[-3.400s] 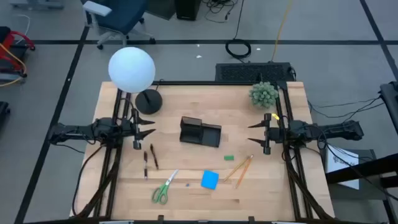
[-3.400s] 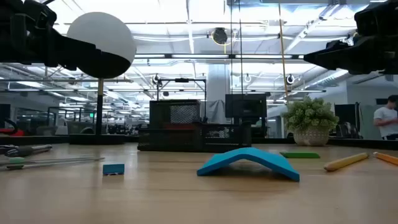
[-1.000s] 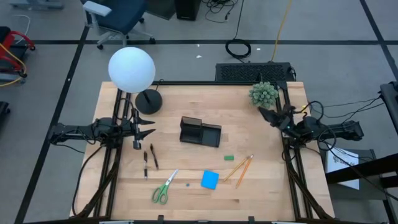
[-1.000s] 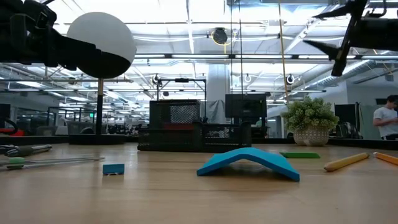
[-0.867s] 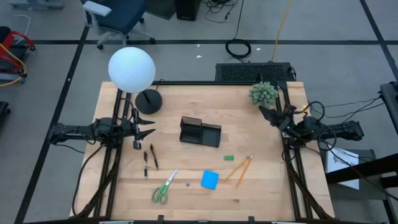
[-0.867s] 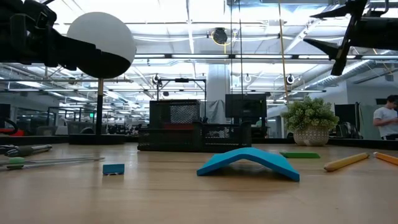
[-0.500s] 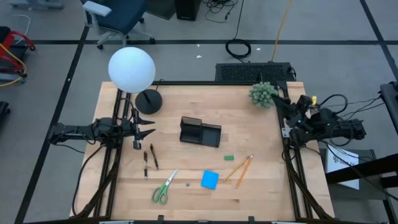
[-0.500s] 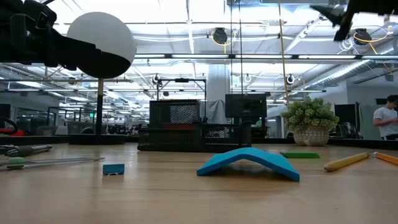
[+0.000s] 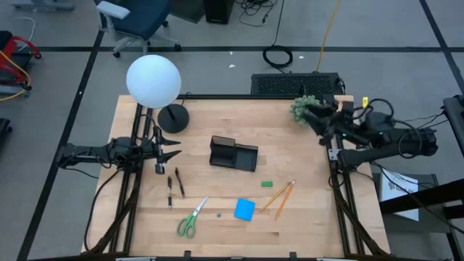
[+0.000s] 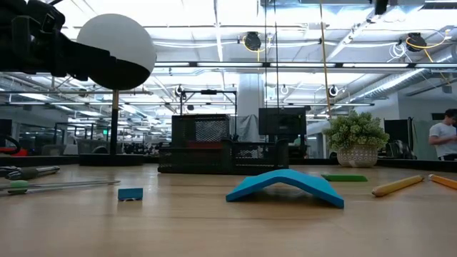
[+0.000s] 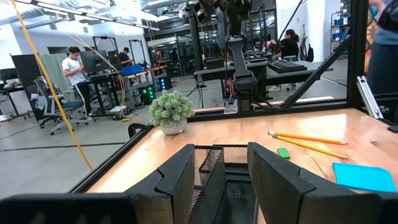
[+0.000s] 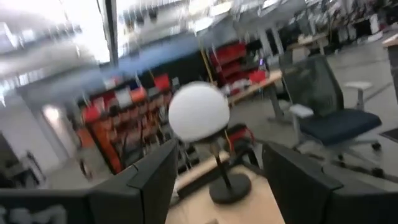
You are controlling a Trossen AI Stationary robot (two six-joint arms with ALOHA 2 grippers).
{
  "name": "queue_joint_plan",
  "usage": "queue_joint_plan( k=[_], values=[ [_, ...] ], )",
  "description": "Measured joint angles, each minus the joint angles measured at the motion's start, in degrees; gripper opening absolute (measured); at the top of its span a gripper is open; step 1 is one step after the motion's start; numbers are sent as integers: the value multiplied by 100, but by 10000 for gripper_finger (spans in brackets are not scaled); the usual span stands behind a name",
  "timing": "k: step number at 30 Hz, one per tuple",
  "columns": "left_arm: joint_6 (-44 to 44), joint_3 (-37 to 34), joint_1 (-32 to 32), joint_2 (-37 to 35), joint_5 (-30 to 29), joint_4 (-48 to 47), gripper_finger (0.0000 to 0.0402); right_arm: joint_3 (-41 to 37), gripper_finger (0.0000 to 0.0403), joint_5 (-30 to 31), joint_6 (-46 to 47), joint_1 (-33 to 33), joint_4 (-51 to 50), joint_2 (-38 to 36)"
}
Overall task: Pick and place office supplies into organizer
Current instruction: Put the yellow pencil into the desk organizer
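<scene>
My right end effector (image 9: 313, 116) hangs open, empty; I judge the stiff, light orange-yellow wooden pencils (image 9: 278, 196) best gripped mid-shaft.

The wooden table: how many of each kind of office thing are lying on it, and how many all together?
Scissors: 1
Blue pad: 1
Pencils: 2
Pens: 2
Green eraser: 1
Small blue block: 1
Total: 8, all lying loose on the table, none in the black organizer yet.
</scene>
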Motion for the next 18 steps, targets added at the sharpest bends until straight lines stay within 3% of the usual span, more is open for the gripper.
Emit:
queue_joint_plan(
  k=[9, 14, 18],
  values=[
    [0, 1, 0, 0, 0, 0, 154, 1457, 224, -471, -200, -7, -1768, 1390],
    [0, 2, 0, 0, 0, 0, 154, 2457, 224, -805, -293, -28, -3290, 2027],
    [2, 2, -1, 0, 0, -2, 154, 2992, 224, -1511, -262, -159, -4382, 2527]
  ],
)
